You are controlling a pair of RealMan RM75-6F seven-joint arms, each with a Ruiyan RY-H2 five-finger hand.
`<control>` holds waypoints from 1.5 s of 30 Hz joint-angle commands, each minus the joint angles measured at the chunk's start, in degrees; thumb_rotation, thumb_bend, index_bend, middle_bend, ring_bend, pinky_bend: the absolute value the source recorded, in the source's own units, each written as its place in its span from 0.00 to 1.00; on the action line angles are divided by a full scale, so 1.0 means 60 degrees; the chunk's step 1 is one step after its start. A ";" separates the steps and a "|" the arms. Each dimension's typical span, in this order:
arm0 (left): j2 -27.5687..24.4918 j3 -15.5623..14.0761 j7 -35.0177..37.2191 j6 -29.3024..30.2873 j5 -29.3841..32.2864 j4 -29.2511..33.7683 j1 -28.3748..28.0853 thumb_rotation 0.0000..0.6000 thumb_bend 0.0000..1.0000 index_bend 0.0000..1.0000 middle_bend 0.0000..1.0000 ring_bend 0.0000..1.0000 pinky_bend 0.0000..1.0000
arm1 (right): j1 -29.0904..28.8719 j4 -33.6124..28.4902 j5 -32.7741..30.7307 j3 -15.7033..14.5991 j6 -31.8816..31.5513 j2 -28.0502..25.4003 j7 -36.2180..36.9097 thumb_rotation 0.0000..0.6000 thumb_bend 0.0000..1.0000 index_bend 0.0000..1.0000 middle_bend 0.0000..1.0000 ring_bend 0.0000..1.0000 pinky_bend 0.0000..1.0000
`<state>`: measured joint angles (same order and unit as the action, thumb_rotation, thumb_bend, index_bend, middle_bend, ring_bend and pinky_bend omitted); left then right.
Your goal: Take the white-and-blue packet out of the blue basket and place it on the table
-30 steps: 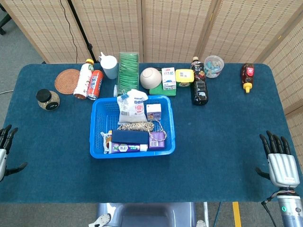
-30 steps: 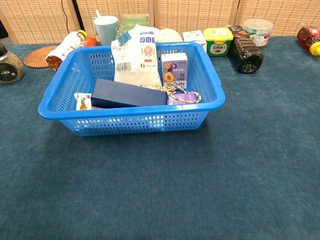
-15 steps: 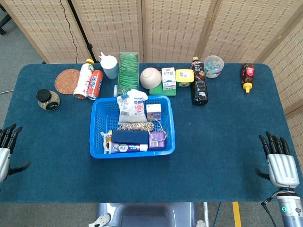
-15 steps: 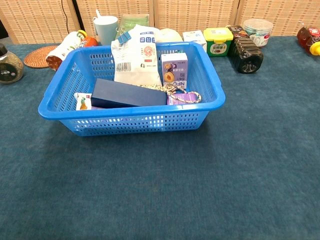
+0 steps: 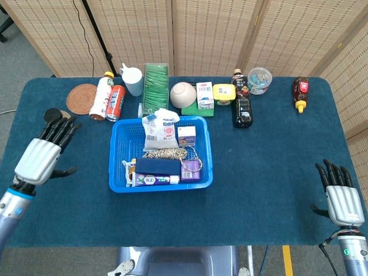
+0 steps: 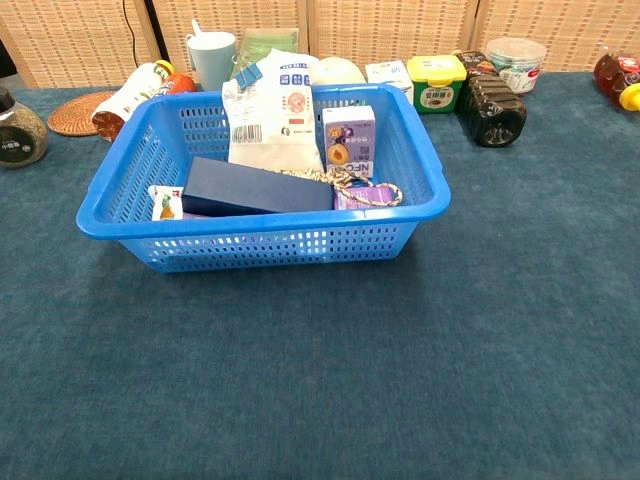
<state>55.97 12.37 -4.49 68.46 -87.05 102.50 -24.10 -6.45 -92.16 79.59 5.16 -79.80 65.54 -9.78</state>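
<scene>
The white-and-blue packet (image 5: 161, 129) (image 6: 271, 112) stands upright at the back of the blue basket (image 5: 117, 172) (image 6: 120, 215), leaning on its far wall, with blue clips at its top corner. My left hand (image 5: 46, 149) hovers open over the table to the left of the basket, fingers spread and pointing away from me. At the table's near right edge my right hand (image 5: 340, 195) is open, far from the basket. Neither hand shows in the chest view.
In the basket lie a dark blue box (image 6: 255, 188), a small purple carton (image 6: 348, 135), coiled rope (image 5: 165, 153) and a toothpaste box (image 5: 152, 180). Bottles, a cup (image 5: 133, 80), green packs, a bowl and jars line the back of the table. A dark jar (image 6: 20, 130) sits at the left.
My left hand has risen from the table's near left edge and moved forward and right, toward the basket. The right hand and the basket's contents have not moved.
</scene>
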 commanded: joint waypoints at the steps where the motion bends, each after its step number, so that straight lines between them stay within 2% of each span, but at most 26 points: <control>1: 0.0279 0.0922 -0.1215 -0.1548 0.1507 0.0077 -0.1498 1.00 0.06 0.00 0.00 0.00 0.00 | -0.0061 0.0106 -0.0154 0.0054 0.0139 0.0030 0.0060 1.00 0.00 0.00 0.00 0.00 0.00; 5: 0.0864 0.1356 -0.2253 -0.2698 0.2983 -0.0446 -0.2696 1.00 0.06 0.00 0.00 0.00 0.00 | -0.0149 0.0284 -0.0432 0.0137 0.0378 0.0072 0.0116 1.00 0.00 0.00 0.00 0.00 0.00; 8: 0.1390 0.1483 -0.3062 -0.3378 0.4108 -0.0940 -0.3576 1.00 0.06 0.00 0.00 0.00 0.00 | -0.0206 0.0419 -0.0661 0.0217 0.0532 0.0105 0.0171 1.00 0.00 0.00 0.00 0.00 0.00; 13: 0.2384 0.1329 -0.4452 -0.4030 0.5775 -0.1740 -0.4915 1.00 0.06 0.00 0.00 0.00 0.00 | -0.0264 0.0608 -0.1011 0.0359 0.0698 0.0123 0.0273 1.00 0.00 0.00 0.00 0.00 0.00; 23: 0.4419 0.0839 -0.6298 -0.4154 0.8205 -0.3534 -0.7027 1.00 0.06 0.00 0.00 0.00 0.00 | -0.0325 0.0902 -0.1524 0.0556 0.0875 0.0143 0.0337 1.00 0.00 0.00 0.00 0.00 0.00; 32: 0.5236 0.0462 -0.6882 -0.4252 0.9615 -0.4675 -0.7928 1.00 0.06 0.00 0.00 0.00 0.00 | -0.0370 0.1094 -0.1794 0.0606 0.1043 0.0198 0.0359 1.00 0.00 0.00 0.00 0.00 0.00; 37: 0.5545 0.0304 -0.6903 -0.4360 1.0044 -0.5191 -0.8192 1.00 0.06 0.00 0.00 0.00 0.01 | -0.0392 0.1156 -0.1887 0.0629 0.1095 0.0225 0.0363 1.00 0.00 0.00 0.00 0.00 0.00; 42: 0.5803 0.0151 -0.6970 -0.4162 1.0171 -0.5569 -0.8354 1.00 0.08 0.00 0.00 0.01 0.11 | -0.0419 0.1200 -0.1939 0.0633 0.1154 0.0241 0.0373 1.00 0.00 0.00 0.00 0.00 0.00; 45: 0.5985 0.0136 -0.6918 -0.4025 1.0178 -0.5772 -0.8408 1.00 0.11 0.03 0.02 0.10 0.24 | -0.0428 0.1209 -0.1940 0.0622 0.1183 0.0241 0.0398 1.00 0.00 0.00 0.00 0.00 0.00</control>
<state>91.57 13.26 -46.13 44.08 -26.00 68.18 -74.39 -9.02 -84.91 67.95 8.89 -72.71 66.98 -7.39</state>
